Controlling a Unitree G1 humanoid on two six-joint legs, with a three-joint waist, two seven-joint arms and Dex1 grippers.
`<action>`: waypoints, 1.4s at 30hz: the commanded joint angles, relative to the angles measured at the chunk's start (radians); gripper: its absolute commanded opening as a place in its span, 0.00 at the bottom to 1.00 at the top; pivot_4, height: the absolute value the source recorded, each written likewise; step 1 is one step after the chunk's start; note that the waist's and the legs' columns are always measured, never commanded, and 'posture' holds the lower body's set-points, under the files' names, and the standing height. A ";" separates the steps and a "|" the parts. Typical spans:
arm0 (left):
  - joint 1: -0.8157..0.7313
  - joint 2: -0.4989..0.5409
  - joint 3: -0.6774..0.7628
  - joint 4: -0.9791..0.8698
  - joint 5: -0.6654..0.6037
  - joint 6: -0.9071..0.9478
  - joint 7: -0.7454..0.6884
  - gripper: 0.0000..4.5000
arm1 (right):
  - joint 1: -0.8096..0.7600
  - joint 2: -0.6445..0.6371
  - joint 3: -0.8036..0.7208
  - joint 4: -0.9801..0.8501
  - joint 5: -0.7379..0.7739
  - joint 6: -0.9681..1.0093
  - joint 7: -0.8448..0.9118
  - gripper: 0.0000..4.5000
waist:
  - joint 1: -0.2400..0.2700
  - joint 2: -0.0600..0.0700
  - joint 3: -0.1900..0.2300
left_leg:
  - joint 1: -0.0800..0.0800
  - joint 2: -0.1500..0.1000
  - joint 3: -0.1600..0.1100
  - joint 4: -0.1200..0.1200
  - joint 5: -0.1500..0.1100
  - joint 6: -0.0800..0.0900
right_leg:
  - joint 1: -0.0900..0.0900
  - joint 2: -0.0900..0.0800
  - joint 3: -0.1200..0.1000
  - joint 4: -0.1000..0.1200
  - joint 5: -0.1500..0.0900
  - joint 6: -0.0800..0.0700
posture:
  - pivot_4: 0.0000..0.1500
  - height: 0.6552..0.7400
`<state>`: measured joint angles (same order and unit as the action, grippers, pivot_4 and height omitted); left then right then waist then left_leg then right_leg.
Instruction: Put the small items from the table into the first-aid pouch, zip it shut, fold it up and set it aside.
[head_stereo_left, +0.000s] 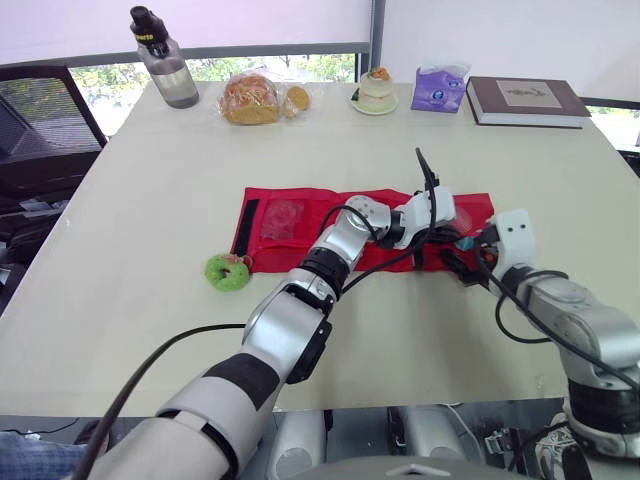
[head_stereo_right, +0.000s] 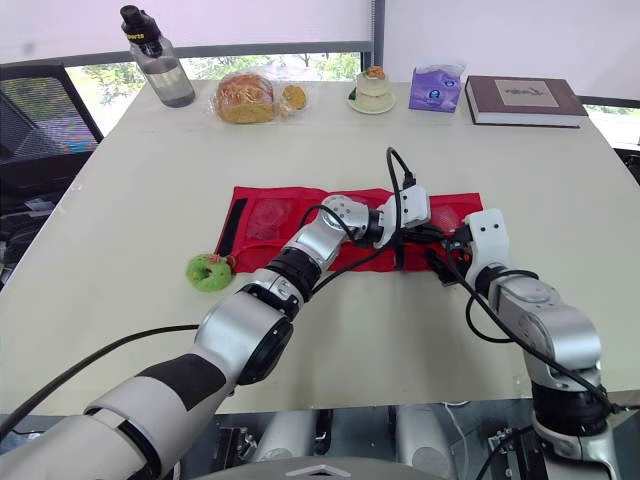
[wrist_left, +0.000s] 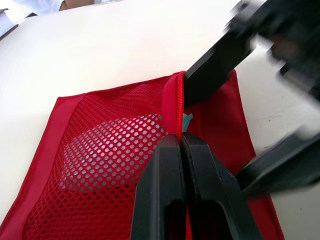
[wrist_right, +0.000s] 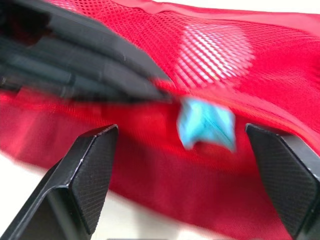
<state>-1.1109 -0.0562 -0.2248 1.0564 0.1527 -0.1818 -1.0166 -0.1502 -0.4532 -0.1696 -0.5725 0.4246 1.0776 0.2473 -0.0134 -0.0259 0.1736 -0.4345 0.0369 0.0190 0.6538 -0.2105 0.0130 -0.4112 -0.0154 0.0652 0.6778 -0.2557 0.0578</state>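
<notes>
The red first-aid pouch (head_stereo_left: 290, 220) lies unfolded flat in the middle of the table (head_stereo_left: 150, 200). My left gripper (wrist_left: 180, 137) reaches across it and is shut on the red zip strip (wrist_left: 173, 102) at the edge of the right-hand mesh pocket (wrist_left: 105, 160). A small blue item (wrist_right: 205, 122) lies in the pouch by that strip. My right gripper (wrist_right: 195, 175) hovers open at the pouch's near right edge, its fingers (head_stereo_left: 462, 266) straddling the spot beside the left one. A green ring-shaped item (head_stereo_left: 228, 271) sits on the table off the pouch's near left corner.
Along the far edge stand a water bottle (head_stereo_left: 165, 65), a bag of bread (head_stereo_left: 255, 98), a small dessert on a plate (head_stereo_left: 376, 90), a purple tissue pack (head_stereo_left: 440, 88) and a brown book (head_stereo_left: 525, 100). A black chair (head_stereo_left: 40, 110) is at the far left.
</notes>
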 joint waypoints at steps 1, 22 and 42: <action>-0.024 -0.017 0.007 -0.011 -0.023 -0.008 0.007 0.00 | 0.028 -0.020 -0.037 -0.065 0.017 -0.003 0.019 0.92 | -0.003 0.000 0.000 | 0.000 0.000 0.000 0.000 0.000 0.000 | 0.000 0.000 0.001 0.000 0.000 0.000 | 1.00 0.98; -0.005 -0.039 -0.002 -0.048 -0.046 0.001 -0.030 0.00 | -0.099 0.010 0.083 0.183 -0.122 -0.219 0.028 0.02 | 0.001 0.000 0.000 | 0.000 0.000 0.001 0.000 0.000 0.000 | 0.000 0.001 0.001 -0.001 0.000 0.000 | 1.00 0.98; 0.002 0.168 0.117 -0.331 -0.247 0.203 -0.217 0.99 | 0.088 -0.092 -0.120 0.102 -0.028 -0.151 0.055 1.00 | -0.031 0.002 0.000 | 0.003 0.001 -0.001 0.000 0.000 0.000 | 0.000 0.003 0.003 0.001 0.000 0.000 | 1.00 0.98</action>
<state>-1.1190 0.0916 -0.1301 0.8218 -0.0455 -0.0166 -1.1859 -0.0443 -0.5418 -0.3006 -0.4833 0.4251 0.9531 0.3226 -0.0440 -0.0239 0.1734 -0.4316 0.0380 0.0186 0.6531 -0.2104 0.0129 -0.4114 -0.0124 0.0688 0.6788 -0.2556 0.0577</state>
